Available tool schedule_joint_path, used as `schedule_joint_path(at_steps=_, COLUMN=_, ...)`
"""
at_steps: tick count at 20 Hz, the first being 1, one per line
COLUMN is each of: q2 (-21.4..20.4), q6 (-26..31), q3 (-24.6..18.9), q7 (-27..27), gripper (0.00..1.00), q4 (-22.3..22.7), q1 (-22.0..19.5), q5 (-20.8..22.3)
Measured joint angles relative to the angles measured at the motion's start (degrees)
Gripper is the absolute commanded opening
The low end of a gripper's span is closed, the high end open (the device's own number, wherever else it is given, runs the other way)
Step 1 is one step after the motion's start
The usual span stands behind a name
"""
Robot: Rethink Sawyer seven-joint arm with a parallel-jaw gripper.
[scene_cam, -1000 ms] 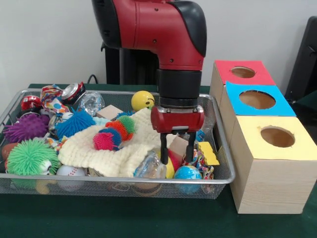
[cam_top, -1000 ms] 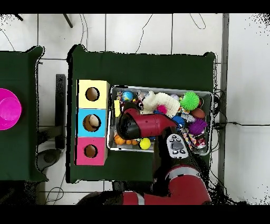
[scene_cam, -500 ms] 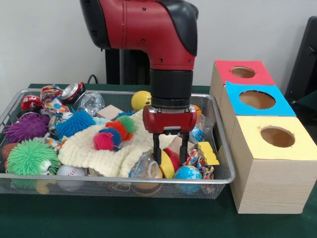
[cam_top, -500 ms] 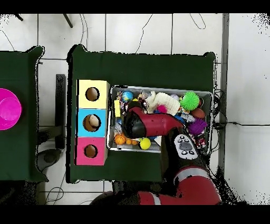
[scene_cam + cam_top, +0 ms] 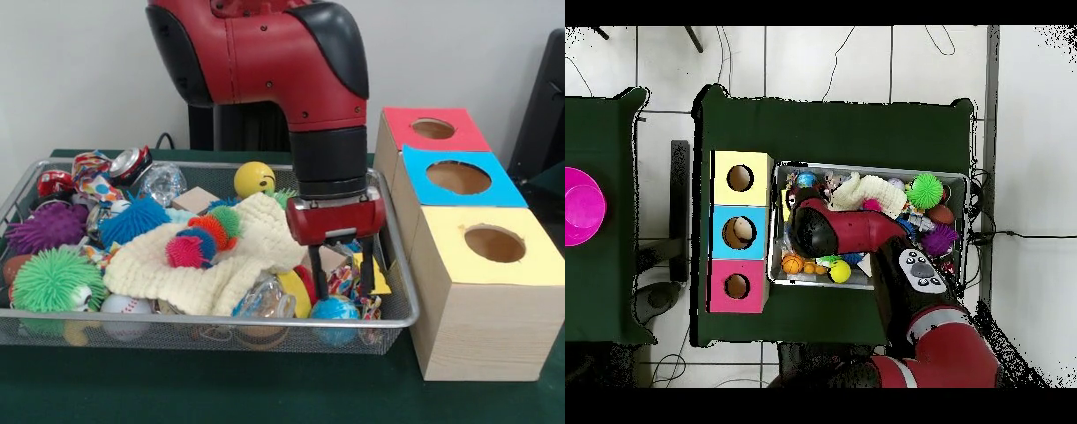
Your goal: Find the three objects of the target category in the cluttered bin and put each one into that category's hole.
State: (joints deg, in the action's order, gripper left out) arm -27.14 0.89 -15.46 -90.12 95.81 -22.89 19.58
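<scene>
A: What is seen nearest the camera?
B: The wire bin (image 5: 132, 331) is packed with toys; a globe ball (image 5: 335, 310) is lodged against its front wall, with a green spiky ball (image 5: 55, 278) at the other end.

A: And the gripper (image 5: 342, 281)?
B: It is lowered into the bin just above the globe ball, fingers parted, and nothing is seen held between them. A cream cloth (image 5: 212, 261) is spread beside it.

A: Farther back?
B: A yellow smiley ball (image 5: 254, 178) is seen. The yellow box (image 5: 485, 300), blue box (image 5: 455, 181) and red box (image 5: 431, 129) are lined up beside the bin, each with a hole.
</scene>
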Motion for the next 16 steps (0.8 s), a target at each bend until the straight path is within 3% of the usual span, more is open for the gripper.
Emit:
schedule_joint_path(at_steps=9, q2=1.1, q6=0.9, q3=-1.8, q7=0.0, gripper=1.00, q4=0.9, q1=0.4, q5=0.0)
schedule_joint_path(at_steps=16, q2=1.2, q6=1.2, q3=1.6, q7=0.0, gripper=1.00, q4=0.9, q1=3.5, q5=0.0)
